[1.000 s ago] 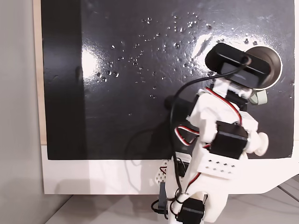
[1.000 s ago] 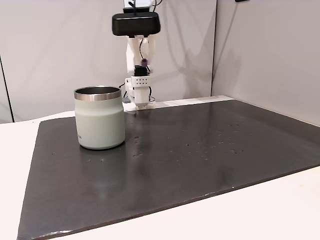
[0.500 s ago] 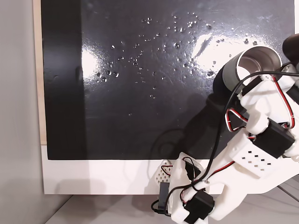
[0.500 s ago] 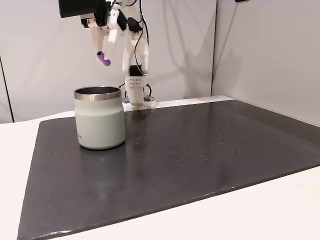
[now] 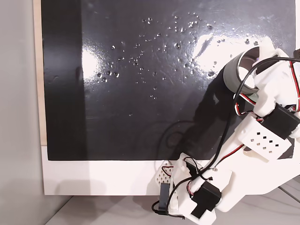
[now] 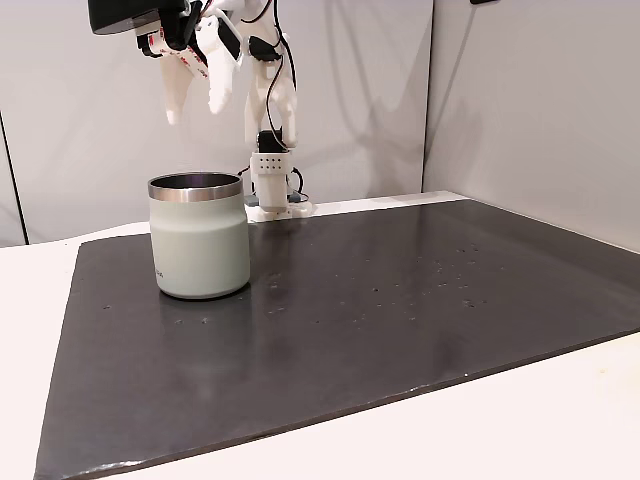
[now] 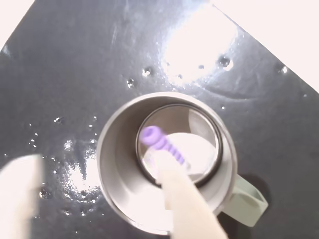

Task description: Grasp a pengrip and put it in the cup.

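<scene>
- Cup (image 7: 167, 164) upright on the black mat (image 6: 400, 300), steel inside shiny, pale handle (image 7: 247, 200) toward the lower right in the wrist view.
- Pengrip (image 7: 162, 144) seen inside the cup's mouth in the wrist view — purple, ribbed, lying against the tip of one white finger (image 7: 184, 194); whether falling or resting, cannot tell.
- Tool (image 6: 192, 105) hanging above the cup (image 6: 200, 236) in a fixed view, fingers spread apart, nothing between them.
- Arm (image 5: 262, 136) leaning over the cup (image 5: 239, 70) in the other fixed view, hiding most of it.
- Mat lying on a white desk (image 6: 560, 410) — small shiny specks scattered across it.
</scene>
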